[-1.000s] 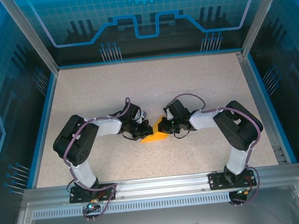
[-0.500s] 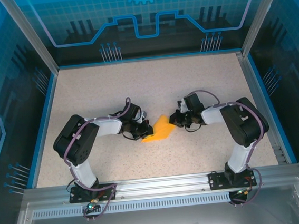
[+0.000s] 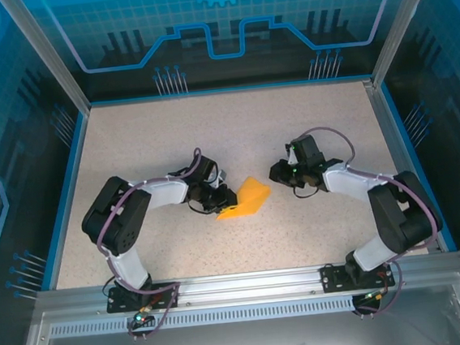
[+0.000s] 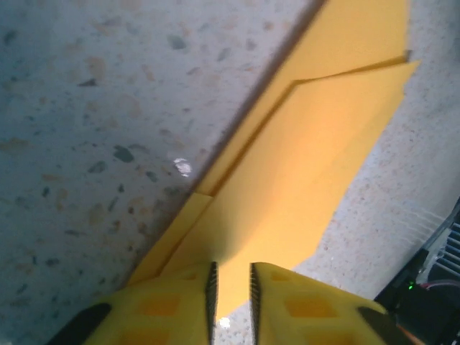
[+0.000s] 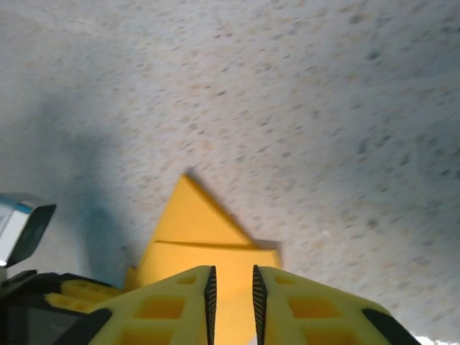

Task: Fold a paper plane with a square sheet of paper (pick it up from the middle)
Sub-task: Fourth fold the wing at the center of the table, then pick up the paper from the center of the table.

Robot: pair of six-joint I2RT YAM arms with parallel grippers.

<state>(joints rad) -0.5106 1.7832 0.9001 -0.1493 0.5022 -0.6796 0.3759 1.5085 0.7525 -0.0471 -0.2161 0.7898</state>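
**Between folds: sheet lying free, a fresh grip called for**

The square sheet of paper (image 3: 246, 197), already creased into a layered, pointed shape, is seen flat on the table (image 3: 170, 137), just right of the left gripper (image 3: 226, 197). That gripper's jaws are narrowly parted at the sheet's edge; whether the edge is touched cannot quite be told. The right gripper (image 3: 274, 172), likewise narrowly parted and holding nothing, is placed farther right, apart from the sheet. A pause between folds is judged. Next, the layers should be pinned by one gripper and a loose flap carried over by the other.
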